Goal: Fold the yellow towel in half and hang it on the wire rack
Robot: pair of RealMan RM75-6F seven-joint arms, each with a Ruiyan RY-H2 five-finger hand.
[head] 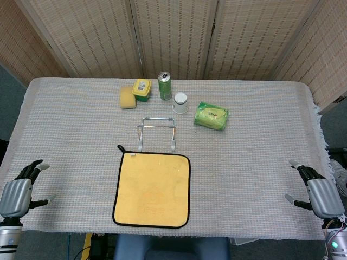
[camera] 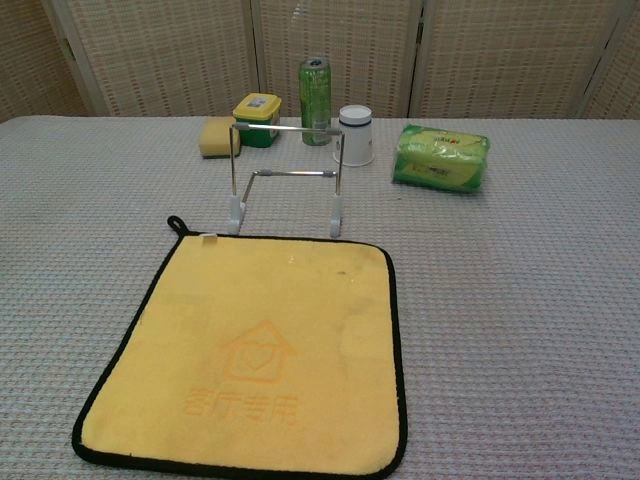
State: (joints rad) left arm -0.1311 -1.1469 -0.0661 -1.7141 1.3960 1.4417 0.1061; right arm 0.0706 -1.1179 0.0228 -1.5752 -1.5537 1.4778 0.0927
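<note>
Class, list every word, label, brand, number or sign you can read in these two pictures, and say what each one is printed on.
Yellow towel: a house outline with a heart, and a row of characters below it, too faint to read.
Green can: print too small to read.
Green packet: markings blurred, unreadable.
Yellow-lidded box: lid label unreadable.
White cup: no text visible.

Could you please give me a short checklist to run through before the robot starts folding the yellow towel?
1. Yellow towel lies flat and unfolded: ok.
2. Wire rack stands upright just beyond the towel, nothing hanging on it: ok.
3. Left robot hand holds nothing, fingers apart: ok.
4. Right robot hand holds nothing, fingers apart: ok.
5. Green can and white cup stand behind the rack, clear of the towel: ok.
</note>
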